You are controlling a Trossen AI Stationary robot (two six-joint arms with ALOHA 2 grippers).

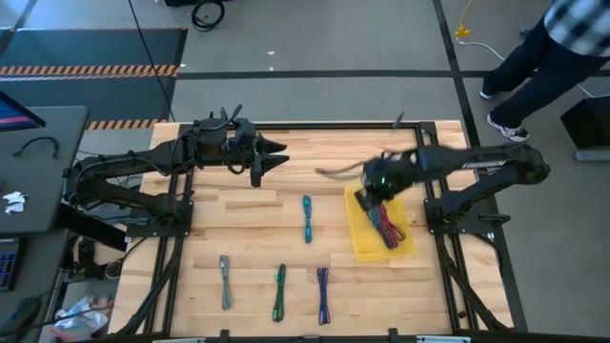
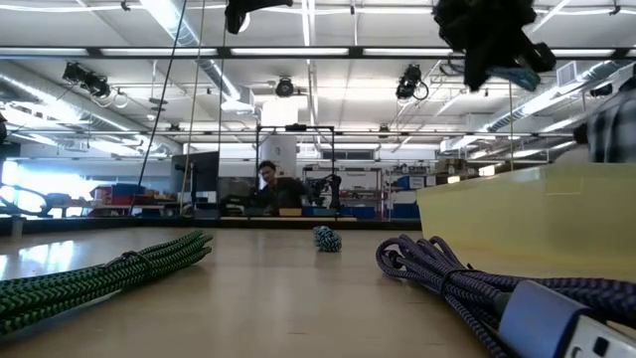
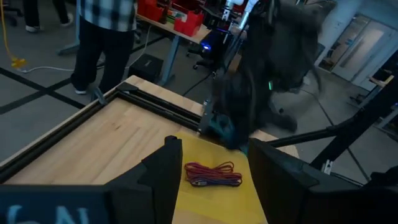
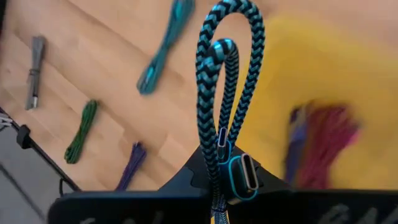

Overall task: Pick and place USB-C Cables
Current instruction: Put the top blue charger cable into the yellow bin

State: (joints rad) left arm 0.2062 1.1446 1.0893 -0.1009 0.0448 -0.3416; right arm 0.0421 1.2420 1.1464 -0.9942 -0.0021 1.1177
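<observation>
Grey floor (image 1: 315, 48), striped ceiling lights (image 2: 298, 50), a person (image 3: 106, 37) standing nearby.

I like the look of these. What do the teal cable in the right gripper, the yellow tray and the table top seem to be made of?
Teal cable: braided fabric sheath, judging by the teal-and-black herringbone weave.
Yellow tray: probably plastic, smooth and uniformly coloured.
Table top: wood, likely butcher block, with visible joined strips and grain.
</observation>
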